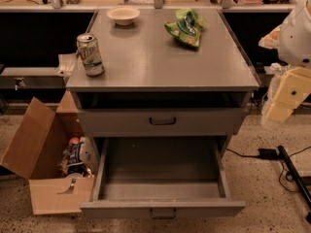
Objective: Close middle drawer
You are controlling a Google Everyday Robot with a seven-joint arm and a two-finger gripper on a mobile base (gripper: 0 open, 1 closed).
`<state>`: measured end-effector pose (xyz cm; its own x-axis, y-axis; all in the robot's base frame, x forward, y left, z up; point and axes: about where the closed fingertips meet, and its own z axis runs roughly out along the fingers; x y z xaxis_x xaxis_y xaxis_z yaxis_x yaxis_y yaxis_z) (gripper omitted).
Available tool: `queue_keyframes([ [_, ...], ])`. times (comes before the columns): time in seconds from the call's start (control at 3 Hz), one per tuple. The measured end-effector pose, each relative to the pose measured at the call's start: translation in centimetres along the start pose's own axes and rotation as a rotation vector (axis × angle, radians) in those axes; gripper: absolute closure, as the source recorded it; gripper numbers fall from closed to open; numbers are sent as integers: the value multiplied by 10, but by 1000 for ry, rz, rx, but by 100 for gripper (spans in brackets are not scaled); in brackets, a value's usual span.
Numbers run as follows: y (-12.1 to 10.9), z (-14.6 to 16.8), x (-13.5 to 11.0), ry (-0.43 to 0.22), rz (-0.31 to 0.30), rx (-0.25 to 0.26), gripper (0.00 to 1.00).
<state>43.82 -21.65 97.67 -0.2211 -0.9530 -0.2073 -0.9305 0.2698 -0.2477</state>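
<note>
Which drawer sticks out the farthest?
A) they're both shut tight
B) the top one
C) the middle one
C: the middle drawer is pulled far out toward the camera, so you can see down into its tray, while the top drawer pokes out only a little. The tool is off to the right of the cabinet, touching neither drawer.

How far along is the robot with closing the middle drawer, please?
Nothing looks done yet: the middle drawer stands pulled far out, its tray empty. The gripper hangs beside the cabinet at the picture's right, apart from the drawer's handle. Left: reaching the front and pushing it shut.
</note>
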Motion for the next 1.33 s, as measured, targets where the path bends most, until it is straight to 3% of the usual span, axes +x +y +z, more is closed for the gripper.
queue_keyframes([
  [0.33, 0, 0, 0, 0, 0, 0, 0],
  [0.67, 12, 24, 4, -12, 39, -28, 0],
  [1.0, 40, 64, 4, -56, 125, -67, 0],
  [1.33, 77, 130, 5, -125, 226, -115, 0],
])
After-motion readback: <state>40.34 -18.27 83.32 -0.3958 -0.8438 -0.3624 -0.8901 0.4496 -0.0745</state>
